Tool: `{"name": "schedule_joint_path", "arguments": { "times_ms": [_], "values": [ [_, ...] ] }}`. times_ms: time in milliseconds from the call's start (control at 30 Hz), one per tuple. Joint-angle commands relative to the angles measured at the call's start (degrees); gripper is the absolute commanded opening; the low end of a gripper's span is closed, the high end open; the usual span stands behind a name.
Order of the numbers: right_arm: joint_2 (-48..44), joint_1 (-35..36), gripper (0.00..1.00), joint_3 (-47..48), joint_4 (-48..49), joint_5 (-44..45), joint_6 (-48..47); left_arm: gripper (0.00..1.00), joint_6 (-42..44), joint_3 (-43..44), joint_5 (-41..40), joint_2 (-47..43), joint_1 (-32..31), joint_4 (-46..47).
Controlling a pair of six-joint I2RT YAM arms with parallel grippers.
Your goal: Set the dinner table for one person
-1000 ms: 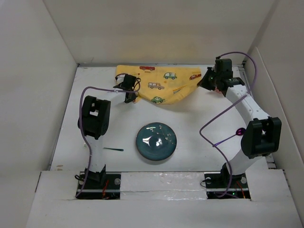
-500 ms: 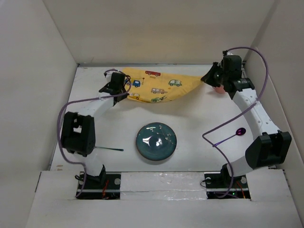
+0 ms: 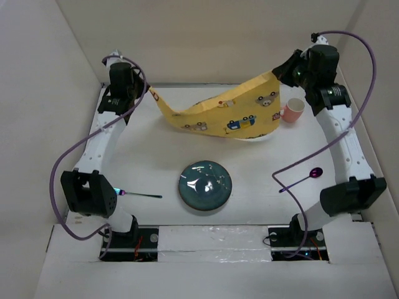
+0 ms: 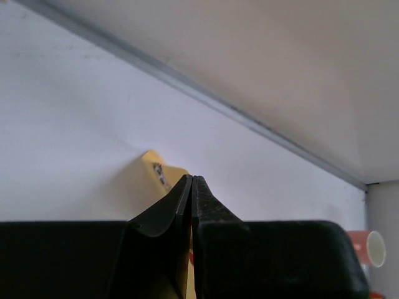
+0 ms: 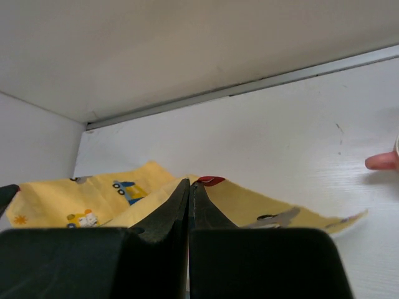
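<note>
The yellow placemat [image 3: 218, 118], printed with toy cars, hangs in the air over the far half of the dinner table [image 3: 149, 156] and sags in the middle. My left gripper [image 3: 148, 94] is shut on its left corner; in the left wrist view a yellow tip [image 4: 159, 174] pokes out beside the closed left gripper [image 4: 192, 180]. High at the back right, my right gripper [image 3: 276, 73] is shut on the other corner. The right wrist view has the cloth [image 5: 62, 202] spreading out on both sides of the closed right gripper [image 5: 189, 184].
A dark teal plate [image 3: 205, 185] lies at the table's middle front. A pink cup [image 3: 292, 110] stands at the back right, close under the right arm. A purple spoon [image 3: 305, 176] lies to the right and a thin dark utensil [image 3: 140, 195] to the left. White walls [image 3: 56, 124] enclose the table.
Both arms have risen and spread apart, lifting the placemat off the table and stretching it between them. The pink cup, hidden behind the right gripper before, now shows.
</note>
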Motion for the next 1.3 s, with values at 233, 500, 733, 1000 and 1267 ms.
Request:
{"name": "schedule_joint_path", "arguments": {
  "times_ms": [233, 500, 733, 1000, 1267],
  "values": [
    [23.6, -2.6, 0.0, 39.7, -5.2, -5.3, 3.9, 0.0, -10.6, 34.7, 14.7, 15.0, 7.3, 1.5],
    [17.3, -3.9, 0.0, 24.5, 1.3, -9.9, 5.2, 0.0, -13.4, 22.2, 19.3, 6.8, 12.7, 8.5],
    [8.1, -4.4, 0.0, -13.6, 10.9, -10.9, 4.7, 0.0, -11.3, -12.5, 21.1, -2.4, 14.3, 13.1],
    [12.4, -4.4, 0.0, -26.0, 10.9, -9.7, 3.0, 0.0, -6.3, -28.5, 17.5, 0.0, 14.3, 14.6],
    [10.3, -4.4, 0.0, -34.7, 10.5, -8.0, 2.5, 0.0, -3.2, -35.2, 15.0, 0.6, 14.3, 13.4]
  ]
}}
